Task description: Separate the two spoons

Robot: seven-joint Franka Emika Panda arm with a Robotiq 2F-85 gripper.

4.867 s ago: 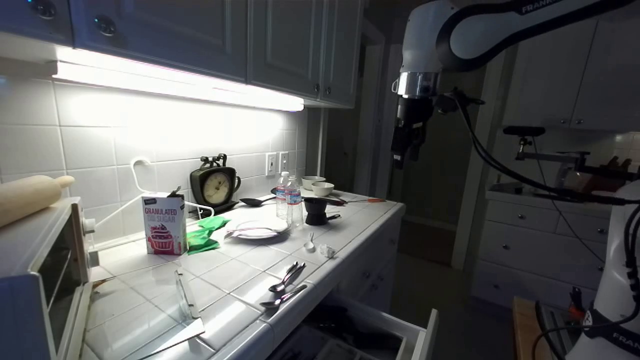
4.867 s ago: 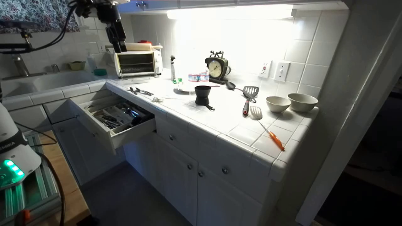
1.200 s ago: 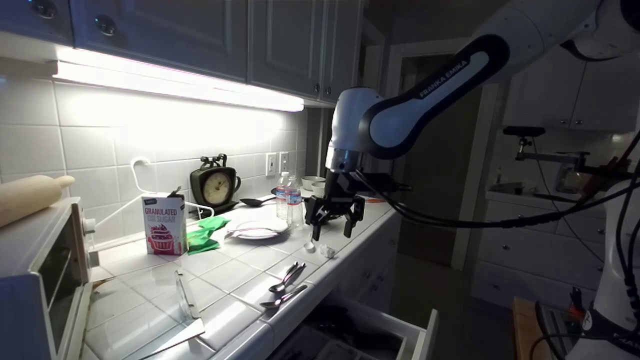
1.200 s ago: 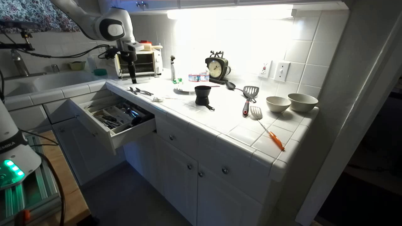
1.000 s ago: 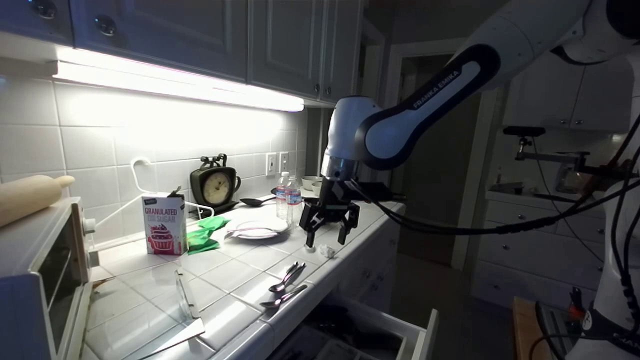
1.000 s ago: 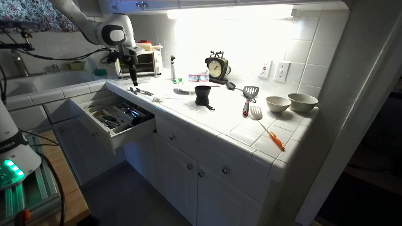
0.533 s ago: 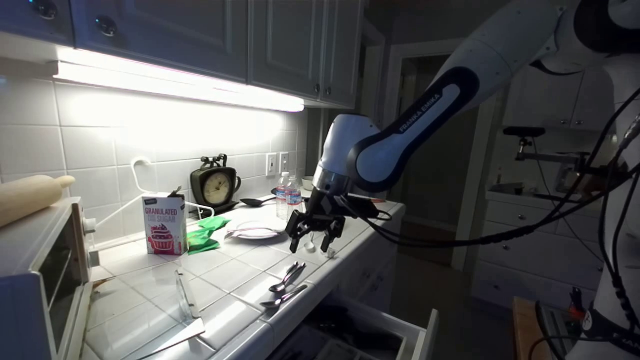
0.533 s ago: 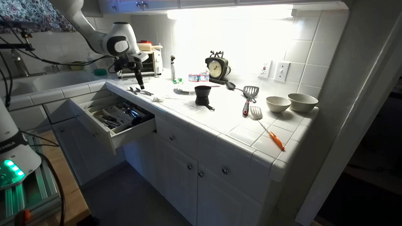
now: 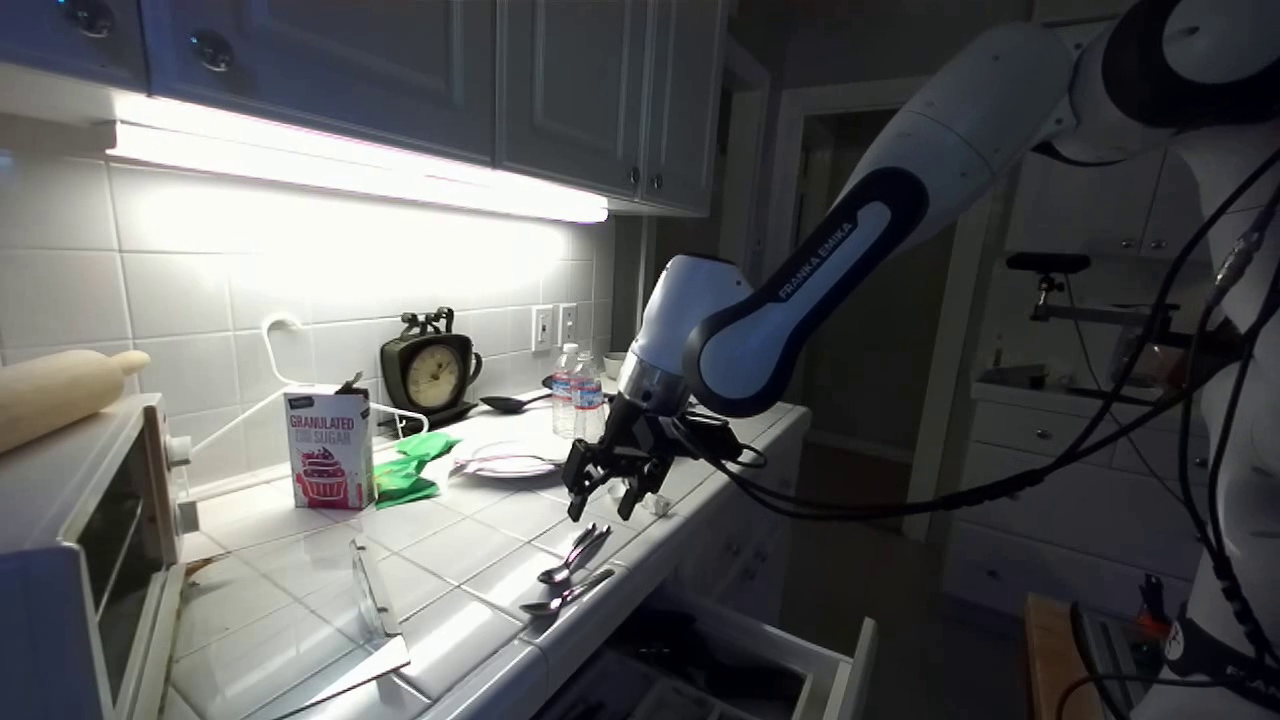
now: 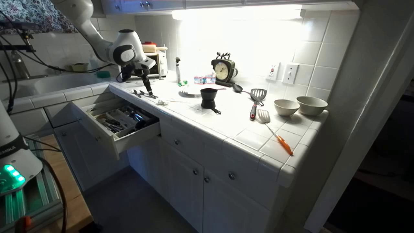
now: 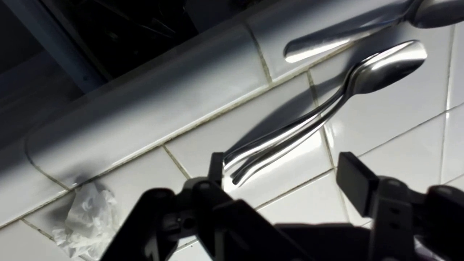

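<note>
Two shiny silver spoons (image 11: 389, 70) lie on the white tiled counter. Their bowls are nested and their handles lie side by side, slightly fanned at the ends. The pair also shows in both exterior views (image 9: 556, 574) (image 10: 144, 94). My gripper (image 11: 285, 174) is open and empty, tilted just above the handle ends. In the wrist view the handle ends show between the fingers, close to the left finger. The gripper also shows in both exterior views (image 9: 601, 512) (image 10: 151, 93). I cannot tell whether a finger touches a handle.
A third spoon (image 9: 543, 607) lies apart, nearer the counter edge; it shows in the wrist view (image 11: 440, 13). Crumpled clear plastic (image 11: 88, 217) lies beside the gripper. An open drawer (image 10: 139, 139) juts out below. A plate (image 9: 510, 461) and bottles (image 9: 588, 400) stand farther back.
My gripper has come down from high beside the counter to just above the spoon handles. Over the last second it has moved lower, towards the spoons, and tilted. The spoons have not moved.
</note>
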